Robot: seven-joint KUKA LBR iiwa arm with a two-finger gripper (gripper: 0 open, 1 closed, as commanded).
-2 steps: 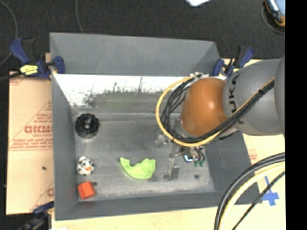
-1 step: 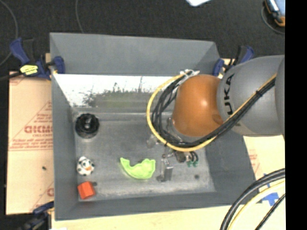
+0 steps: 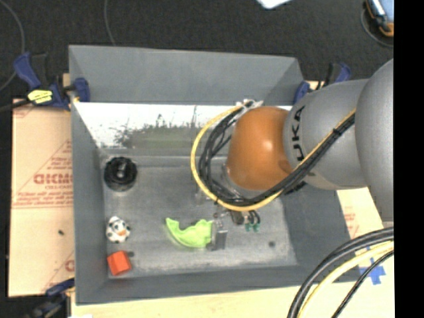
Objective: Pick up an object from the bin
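Camera view: arm enters from right, orange wrist cover above middle of bin. Gripper low near front wall, at right end of lime-green floppy piece lying front-centre on floor; touching or just beside, cannot tell. Gripper's opening and any hold: cannot tell. Black round knob back-left; white spotted toy and orange-red block front-left, well apart from gripper.

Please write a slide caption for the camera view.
Gripper low beside a green floppy piece in the grey bin.
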